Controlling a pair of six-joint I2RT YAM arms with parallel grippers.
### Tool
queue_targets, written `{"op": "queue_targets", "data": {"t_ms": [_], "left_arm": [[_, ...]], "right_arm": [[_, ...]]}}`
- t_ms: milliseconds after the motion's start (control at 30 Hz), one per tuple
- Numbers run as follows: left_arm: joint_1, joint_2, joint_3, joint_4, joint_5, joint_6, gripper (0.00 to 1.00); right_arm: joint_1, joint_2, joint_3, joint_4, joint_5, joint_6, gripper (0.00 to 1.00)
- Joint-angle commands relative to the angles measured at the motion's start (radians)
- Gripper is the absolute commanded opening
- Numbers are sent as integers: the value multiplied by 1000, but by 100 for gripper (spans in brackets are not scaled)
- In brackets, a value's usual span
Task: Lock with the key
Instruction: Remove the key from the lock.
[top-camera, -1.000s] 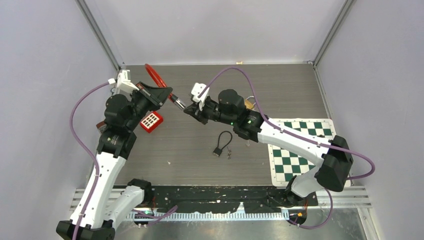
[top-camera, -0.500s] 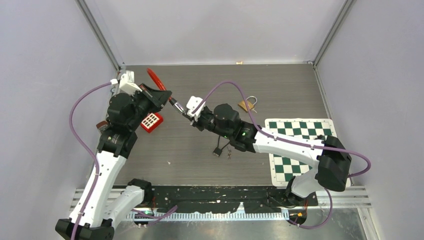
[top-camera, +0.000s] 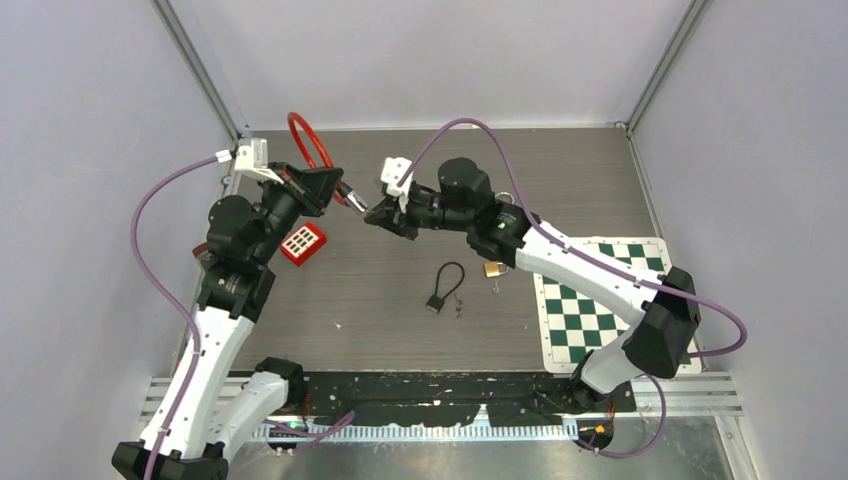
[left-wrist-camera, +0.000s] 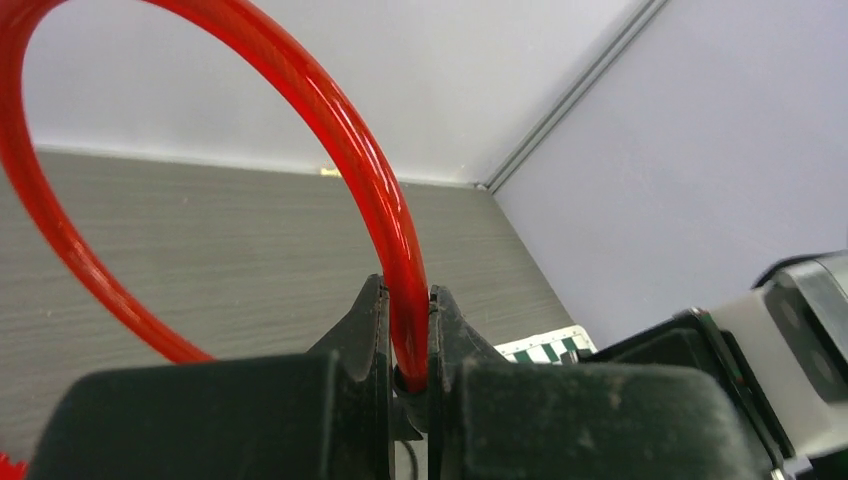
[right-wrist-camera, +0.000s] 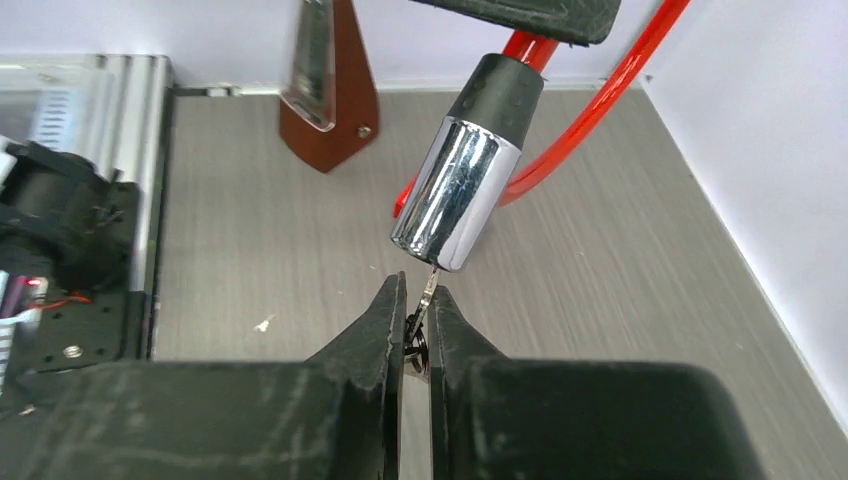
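Glossy red cable loop (left-wrist-camera: 347, 150), smooth chrome lock cylinder (right-wrist-camera: 455, 195), thin metal key (right-wrist-camera: 428, 286).

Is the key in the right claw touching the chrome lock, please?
Touching. The right wrist view shows the key tip meeting the lower end of the chrome lock, with no gap visible.

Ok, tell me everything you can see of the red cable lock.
A glossy red cable loop ending in a chrome cylinder with a black collar. The left gripper, shut on the cable, holds it in the air over the table's back left, cylinder tilted down. The key in the right gripper meets the cylinder's end.
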Motion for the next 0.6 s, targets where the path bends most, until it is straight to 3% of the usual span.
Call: {"op": "queue_targets", "data": {"t_ms": [0,267,400,567], "left_arm": [[67,-26,19,376,-245,137,0],[67,-20,8,418,-264,110,0],[67,-2,25,447,-260,108,0],[67,36,58,526,-263,125,0]], "right_arm": [[-39,-67,-70,-134,-473,200,5],[-95,-123,-203,457,-625,632,5],[-117,-111,-197,484,-651,667,5],[-119,-108,-216,333,-666,473,5]]}}
